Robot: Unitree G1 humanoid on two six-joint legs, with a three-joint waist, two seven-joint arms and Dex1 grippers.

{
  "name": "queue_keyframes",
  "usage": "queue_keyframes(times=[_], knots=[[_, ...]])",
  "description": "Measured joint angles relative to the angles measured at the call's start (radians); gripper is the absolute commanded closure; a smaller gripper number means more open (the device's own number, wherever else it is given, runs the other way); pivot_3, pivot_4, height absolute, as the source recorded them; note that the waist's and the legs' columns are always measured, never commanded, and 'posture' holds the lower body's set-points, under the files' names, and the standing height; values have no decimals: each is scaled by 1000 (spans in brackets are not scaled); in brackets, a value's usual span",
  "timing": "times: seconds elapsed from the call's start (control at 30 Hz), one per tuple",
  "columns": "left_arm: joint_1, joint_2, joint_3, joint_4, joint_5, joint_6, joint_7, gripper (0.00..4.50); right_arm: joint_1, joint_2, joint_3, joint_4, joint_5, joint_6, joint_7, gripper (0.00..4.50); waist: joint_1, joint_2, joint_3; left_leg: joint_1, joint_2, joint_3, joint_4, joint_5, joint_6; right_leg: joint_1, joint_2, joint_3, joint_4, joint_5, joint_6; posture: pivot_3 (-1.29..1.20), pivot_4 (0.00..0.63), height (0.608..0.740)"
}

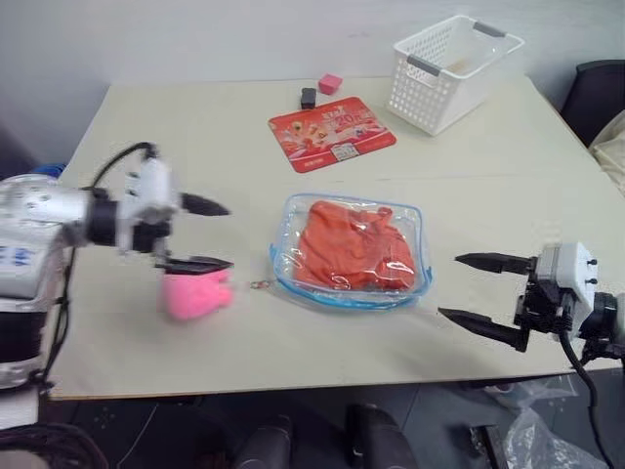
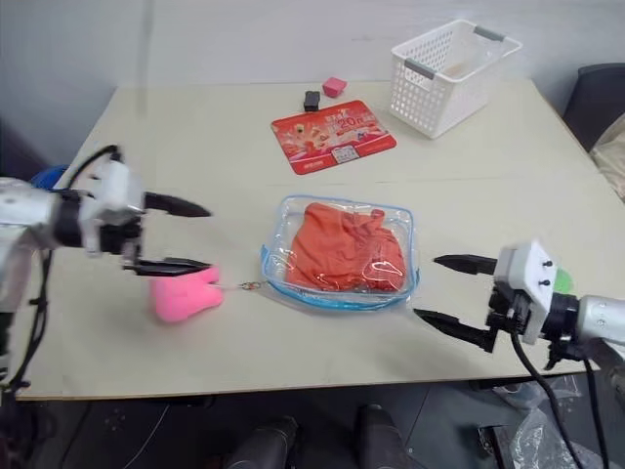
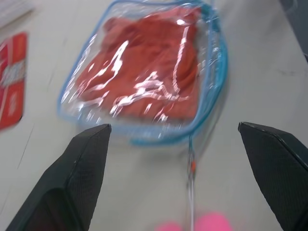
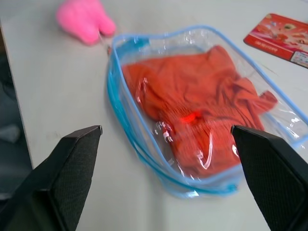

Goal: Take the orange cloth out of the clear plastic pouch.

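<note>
The clear plastic pouch [image 1: 293, 260], edged in light blue piping, lies flat at the table's middle. The orange cloth [image 1: 352, 244] is bunched inside it and shows through the plastic. My left gripper [image 1: 228, 235] hovers to the pouch's left, open and empty, pointing toward it, just above a pink plush toy [image 1: 195, 295]. My right gripper [image 1: 449, 285] is open and empty to the pouch's right, also pointing at it, with a gap between them. The left wrist view shows the cloth [image 3: 144, 72] ahead between my fingers. The right wrist view shows the pouch [image 4: 115, 96] close ahead.
A thin cord with a small ring [image 1: 259, 284] runs from the plush toy to the pouch's corner. Farther back lie a flat red printed card [image 1: 332, 134], a small black object [image 1: 309, 97] and a small pink block [image 1: 330, 83]. A white lattice basket [image 1: 449, 70] stands at the back right.
</note>
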Motion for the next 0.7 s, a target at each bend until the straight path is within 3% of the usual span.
queue_keyframes(times=[0.17, 0.3, 0.53, 0.7], knots=[[-23, -169, -167, 54, 163, -255, 49, 40, -41, 85, 61, -123, 62, 115, -187, 0, -10, 0, 0, 0, 1, 2, 0, 0, 0, -2, 1, 1, 1, 0, 0, 0, 150, 740], [-46, -182, -192, 154, 264, -440, 74, 40, -39, 129, 97, -162, 61, 148, -255, 0, -6, 0, 0, 0, 0, 1, 0, 0, 0, -2, 0, 1, 1, 0, 0, 0, 150, 740], [-53, -224, -222, 251, 333, -583, 91, 40, -34, 144, 107, -180, 30, 164, -288, 0, -2, 0, 0, -1, -1, 1, 1, 0, 0, -1, 0, 0, 1, 0, 0, 0, 150, 740], [-58, -255, -221, 251, 332, -583, 93, 1206, -17, 144, 107, -180, 1, 163, -264, 0, -4, 0, 0, 0, -1, 1, 1, 0, 0, -1, 0, 1, 1, 0, 0, 0, 150, 740]])
